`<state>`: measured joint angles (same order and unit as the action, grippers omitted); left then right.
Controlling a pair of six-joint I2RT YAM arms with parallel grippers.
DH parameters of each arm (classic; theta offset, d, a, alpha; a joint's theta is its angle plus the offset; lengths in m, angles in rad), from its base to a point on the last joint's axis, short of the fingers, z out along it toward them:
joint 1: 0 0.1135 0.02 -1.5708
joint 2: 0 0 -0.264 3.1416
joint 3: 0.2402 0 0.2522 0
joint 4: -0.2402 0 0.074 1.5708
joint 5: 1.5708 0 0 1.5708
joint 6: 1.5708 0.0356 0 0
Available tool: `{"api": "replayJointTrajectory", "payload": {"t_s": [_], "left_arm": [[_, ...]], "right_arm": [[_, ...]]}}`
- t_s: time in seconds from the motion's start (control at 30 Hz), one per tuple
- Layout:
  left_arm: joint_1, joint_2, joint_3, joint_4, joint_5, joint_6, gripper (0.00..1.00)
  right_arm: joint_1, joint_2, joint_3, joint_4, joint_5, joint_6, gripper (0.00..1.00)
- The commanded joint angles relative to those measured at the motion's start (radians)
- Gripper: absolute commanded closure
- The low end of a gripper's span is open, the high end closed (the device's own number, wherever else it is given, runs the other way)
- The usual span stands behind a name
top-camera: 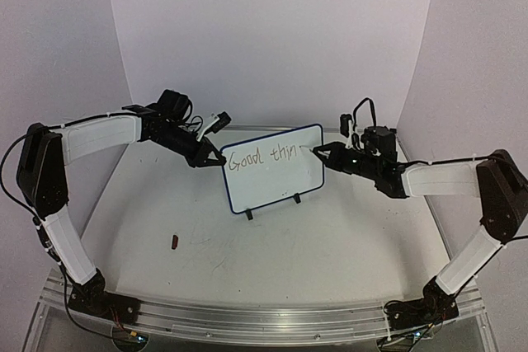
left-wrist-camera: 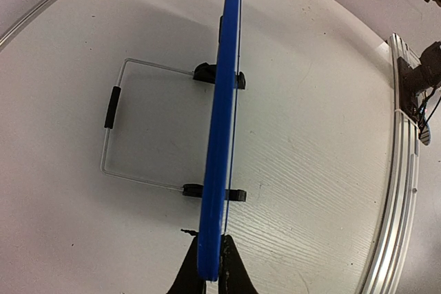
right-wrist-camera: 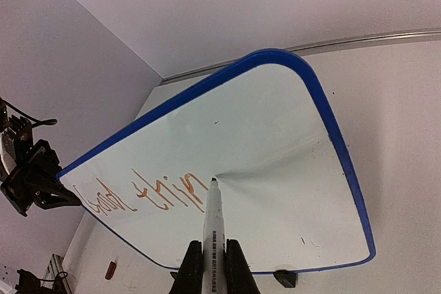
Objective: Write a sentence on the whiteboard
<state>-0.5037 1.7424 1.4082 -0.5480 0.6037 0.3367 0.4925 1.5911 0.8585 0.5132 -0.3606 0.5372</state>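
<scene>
Just ahead of right pincer (right-wrist-camera: 210, 256) — closed on marker (right-wrist-camera: 213, 215) — sentence (right-wrist-camera: 148, 194) reads "Good thin", looks unfinished; left pincer (left-wrist-camera: 209, 266) clamps board (left-wrist-camera: 222, 135) edge.

Edge-on in the left wrist view, the whiteboard (left-wrist-camera: 222, 135) hides its writing face and runs off the top of the frame; the marker (right-wrist-camera: 211, 215) is cut off at the right wrist view's bottom edge inside the right claw (right-wrist-camera: 212, 247), and the small dark object (top-camera: 174, 241) lower left on the counter (top-camera: 330, 269) is too small to name.
</scene>
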Motion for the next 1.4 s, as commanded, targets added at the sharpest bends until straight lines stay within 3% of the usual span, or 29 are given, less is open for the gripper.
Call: {"api": "replayJointTrajectory", "payload": {"t_s": [0.0, 0.57, 1.37], "left_arm": [[-0.009, 0.051, -0.006, -0.078, -0.122, 0.053, 1.0], [-0.01, 0.054, -0.005, -0.079, -0.124, 0.055, 1.0], [-0.01, 0.054, -0.003, -0.082, -0.124, 0.056, 1.0]], "right_arm": [[-0.009, 0.024, 0.041, 0.055, 0.005, 0.013, 1.0], [-0.009, 0.062, 0.058, 0.058, -0.047, -0.002, 1.0], [-0.009, 0.059, 0.028, -0.006, 0.023, -0.011, 1.0]]}}
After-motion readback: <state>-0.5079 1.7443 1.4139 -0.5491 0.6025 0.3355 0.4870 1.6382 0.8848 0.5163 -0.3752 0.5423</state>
